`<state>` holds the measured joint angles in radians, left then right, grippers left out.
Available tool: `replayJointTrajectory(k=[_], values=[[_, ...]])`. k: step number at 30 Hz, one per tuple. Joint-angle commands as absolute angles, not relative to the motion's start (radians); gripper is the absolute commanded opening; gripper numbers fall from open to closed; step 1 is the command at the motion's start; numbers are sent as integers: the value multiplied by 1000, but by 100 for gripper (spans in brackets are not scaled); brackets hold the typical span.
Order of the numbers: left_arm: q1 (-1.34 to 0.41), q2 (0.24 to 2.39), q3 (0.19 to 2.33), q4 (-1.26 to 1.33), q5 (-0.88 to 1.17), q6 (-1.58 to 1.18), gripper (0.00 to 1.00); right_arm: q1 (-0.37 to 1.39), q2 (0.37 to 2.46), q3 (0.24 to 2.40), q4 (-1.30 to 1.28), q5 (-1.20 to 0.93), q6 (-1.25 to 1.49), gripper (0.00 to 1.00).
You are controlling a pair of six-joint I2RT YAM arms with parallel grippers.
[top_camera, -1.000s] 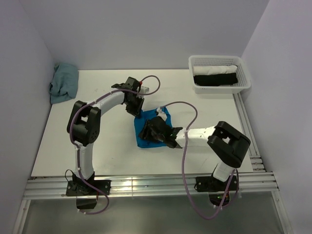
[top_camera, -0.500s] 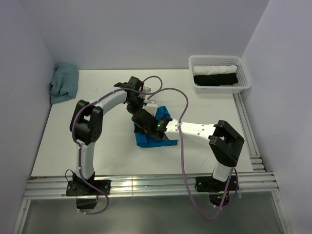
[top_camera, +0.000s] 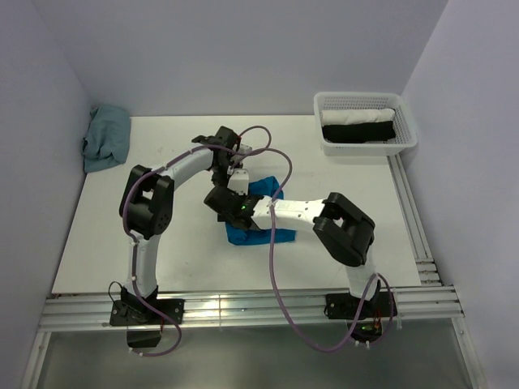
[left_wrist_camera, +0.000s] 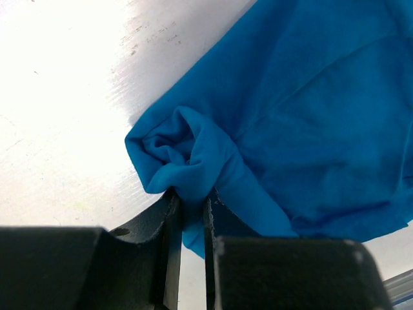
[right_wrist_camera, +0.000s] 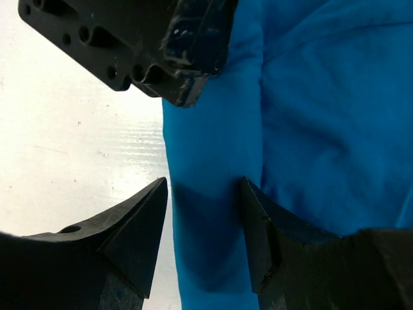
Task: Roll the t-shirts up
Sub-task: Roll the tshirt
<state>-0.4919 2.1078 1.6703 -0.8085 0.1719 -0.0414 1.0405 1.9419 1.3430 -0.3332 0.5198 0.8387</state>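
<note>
The bright turquoise-blue t-shirt [top_camera: 244, 235] lies partly rolled and bunched on the white table, mostly covered by my right arm. My left gripper [top_camera: 232, 177] is at the shirt's far left corner. In the left wrist view it [left_wrist_camera: 191, 201] is shut on a rolled fold of the blue shirt [left_wrist_camera: 310, 116]. My right gripper [top_camera: 220, 203] reaches across to the shirt's left edge. In the right wrist view it [right_wrist_camera: 203, 194] is open, and its jaws straddle the rolled edge of the shirt [right_wrist_camera: 322, 116], with the left gripper's body [right_wrist_camera: 161, 45] just beyond.
A crumpled grey-teal shirt [top_camera: 106, 136] lies at the back left corner. A white mesh basket [top_camera: 405, 133] at the back right holds black and white rolled fabric. Metal rails [top_camera: 243, 309] run along the front and right table edges.
My right arm has moved slightly back over the blue shirt, turning its gripper near the shirt's left edge. My left gripper has stayed in place and still grips the fold.
</note>
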Motion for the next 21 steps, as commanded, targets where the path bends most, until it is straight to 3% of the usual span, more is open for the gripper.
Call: replayJointTrajectory(k=[1,11,16,18,21], values=[[-500,2137,1704,-827,144,-18,17,1058,1982,1393,-376,557,833,56],[-500,2174,1790,-873,176,-17,36,1088,2060,1397,-463,561,888,55],[-497,2175,1842,-905,207,-11,52,1085,2020,1326,-405,532,900,43],[-486,2175,1884,-919,241,-11,61,1066,1970,1275,-342,491,896,34],[-451,2166,1937,-940,323,-11,70,1023,1875,1120,-66,364,899,27]])
